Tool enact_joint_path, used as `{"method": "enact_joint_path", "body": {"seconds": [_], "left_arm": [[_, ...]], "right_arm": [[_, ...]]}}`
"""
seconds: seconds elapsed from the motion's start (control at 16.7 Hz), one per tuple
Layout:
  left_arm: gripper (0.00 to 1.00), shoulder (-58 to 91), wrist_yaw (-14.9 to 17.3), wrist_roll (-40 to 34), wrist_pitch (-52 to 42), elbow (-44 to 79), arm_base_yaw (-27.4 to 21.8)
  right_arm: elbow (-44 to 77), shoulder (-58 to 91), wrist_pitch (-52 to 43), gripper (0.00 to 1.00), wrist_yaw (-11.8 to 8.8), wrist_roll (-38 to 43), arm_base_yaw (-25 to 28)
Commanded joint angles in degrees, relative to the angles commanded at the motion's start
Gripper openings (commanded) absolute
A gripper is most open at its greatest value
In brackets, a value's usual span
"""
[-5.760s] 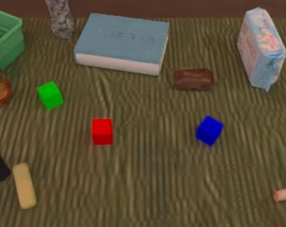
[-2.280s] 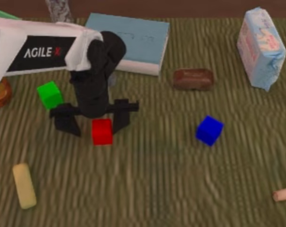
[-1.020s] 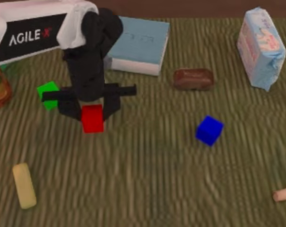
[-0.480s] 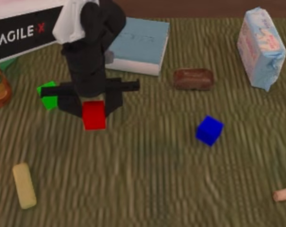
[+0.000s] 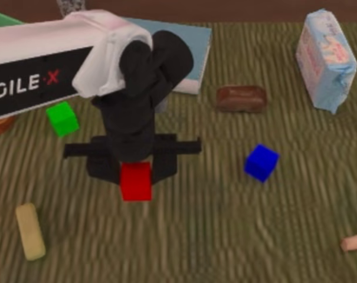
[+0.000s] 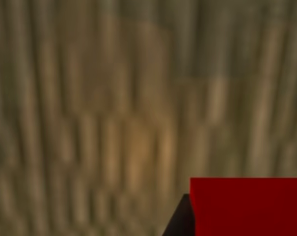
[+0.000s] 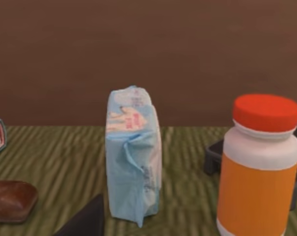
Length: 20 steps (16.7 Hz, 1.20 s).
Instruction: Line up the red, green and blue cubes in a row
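My left gripper (image 5: pixel 135 172) is shut on the red cube (image 5: pixel 136 181), which it holds over the cloth left of centre. In the left wrist view the red cube (image 6: pixel 246 206) fills the corner beside one dark finger (image 6: pixel 180 222). The green cube (image 5: pixel 62 118) lies on the cloth at the left, behind and to the left of the gripper. To the right of the gripper, a good gap away, the blue cube (image 5: pixel 261 162) lies on the cloth. My right arm is out of the top view, parked off the table's right side.
A blue book (image 5: pixel 193 50) lies at the back, partly under my left arm. A brown loaf (image 5: pixel 242 98) and a tissue pack (image 5: pixel 326 59) are at the back right. A yellow bar (image 5: pixel 29 231) lies front left. An orange bottle (image 7: pixel 261 167) stands near the right wrist camera.
The left gripper closed on the red cube and lifted it. Over the last second it carried the cube towards the front and a little right.
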Motion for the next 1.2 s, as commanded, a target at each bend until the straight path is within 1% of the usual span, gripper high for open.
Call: {"method": "enact_joint_path", "body": {"seconds": [0.3, 0.72, 1.02, 1.2], "left_arm": [[0.00, 0.5, 0.0, 0.2, 0.9, -0.6, 0.2], [0.00, 4.4, 0.0, 0.0, 14.5, -9.9, 0.0], [0.00, 4.7, 0.0, 0.0, 15.2, -10.5, -0.1], [0.23, 4.7, 0.0, 0.0, 15.2, -10.5, -0.1]], "right_arm": [[0.0, 0.0, 0.0, 1.00, 0.0, 0.0, 0.0], [0.0, 0.0, 0.0, 1.00, 0.0, 0.0, 0.0], [0.0, 0.0, 0.0, 1.00, 0.0, 0.0, 0.0], [0.0, 0.0, 0.0, 1.00, 0.0, 0.0, 0.0]]}}
